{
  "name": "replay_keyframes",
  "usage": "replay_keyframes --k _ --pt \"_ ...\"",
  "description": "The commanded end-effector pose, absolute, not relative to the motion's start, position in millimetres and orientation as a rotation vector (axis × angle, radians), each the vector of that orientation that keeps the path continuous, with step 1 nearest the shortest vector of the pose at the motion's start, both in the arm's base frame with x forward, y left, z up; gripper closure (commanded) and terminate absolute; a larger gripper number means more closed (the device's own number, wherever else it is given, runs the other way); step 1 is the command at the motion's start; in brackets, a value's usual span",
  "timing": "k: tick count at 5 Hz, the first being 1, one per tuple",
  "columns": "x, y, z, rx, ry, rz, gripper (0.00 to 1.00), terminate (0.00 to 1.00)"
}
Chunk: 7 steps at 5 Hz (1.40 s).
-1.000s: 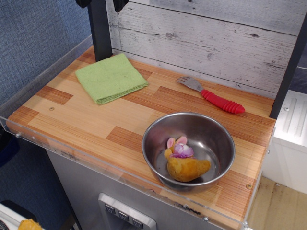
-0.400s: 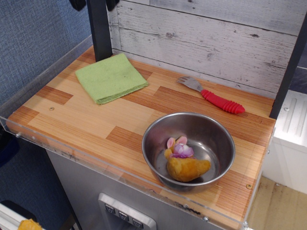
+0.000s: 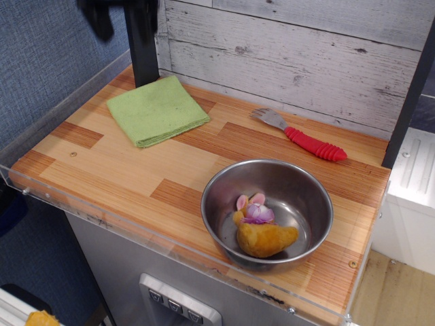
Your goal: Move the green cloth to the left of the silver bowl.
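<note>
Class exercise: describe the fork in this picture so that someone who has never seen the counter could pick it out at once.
Start at the wooden countertop and look along its back edge, below the grey plank wall. The fork lies flat there, behind the silver bowl and to the right of the green cloth. It alone has a ribbed red handle with grey metal tines.

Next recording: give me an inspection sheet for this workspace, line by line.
Surface: wooden counter with clear plastic edging.
Job's things: green cloth folded flat at back left; silver bowl front right, apart from it.
Clutter: red-handled fork near the back wall; plush toy inside the bowl.
Gripper: dark, blurred at the top left, above the cloth; jaw state unreadable.
Cables: nothing seen.
Surroundings: whitewashed plank wall, blue fabric panel.
</note>
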<state>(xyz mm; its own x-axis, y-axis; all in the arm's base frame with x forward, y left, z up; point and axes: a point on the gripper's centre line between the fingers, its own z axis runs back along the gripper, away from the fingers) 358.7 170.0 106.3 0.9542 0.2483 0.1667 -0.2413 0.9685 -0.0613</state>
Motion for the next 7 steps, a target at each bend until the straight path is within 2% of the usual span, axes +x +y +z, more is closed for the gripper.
replay_keyframes --k 1,2,4,5,7 --pt "371 162 81 0.013 -0.201 0.206 0.00 0.00" --pt "379 154 55 0.024 -0.177 0.189 0.00 0.00" --pt "389 140 23 0.020 -0.124 0.173 0.00 0.00" --pt "380 145 17 0.029 -0.115 0.185 0.00 0.00" --pt "345 142 21 0.076 -0.099 0.174 0.00 0.00"
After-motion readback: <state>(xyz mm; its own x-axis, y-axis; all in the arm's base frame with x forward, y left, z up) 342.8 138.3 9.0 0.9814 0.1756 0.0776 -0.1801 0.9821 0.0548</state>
